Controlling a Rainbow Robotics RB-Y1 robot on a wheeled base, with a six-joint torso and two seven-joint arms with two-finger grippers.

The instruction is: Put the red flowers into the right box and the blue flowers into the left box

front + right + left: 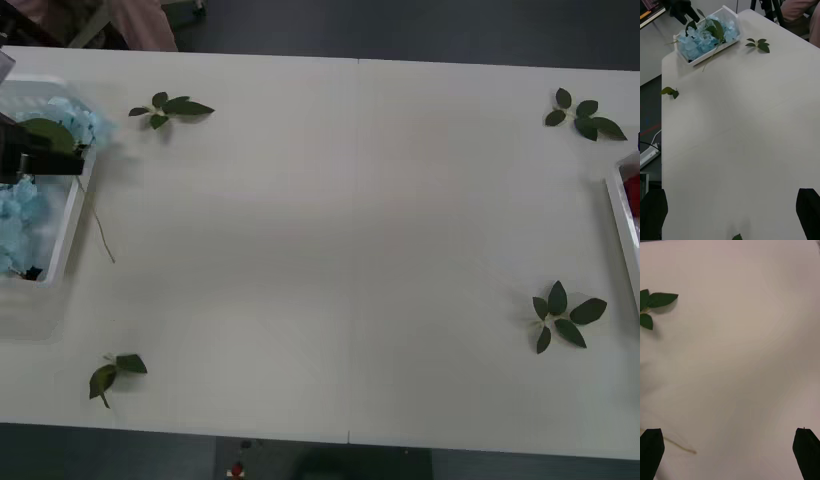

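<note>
The blue flowers lie heaped in the left box at the table's far left, with one thin stem hanging over its rim. The right wrist view shows the same blue flowers and left box far across the table. My left arm hangs dark over that box. My left gripper is open above the left box, holding nothing. My right gripper is open and unladen over the table's right part. The right box shows as a rim at the right edge, with a patch of red flowers inside.
Loose green leaf sprigs lie on the white table: one at the back left, one at the back right, one at the front right, one at the front left. The table's middle is bare.
</note>
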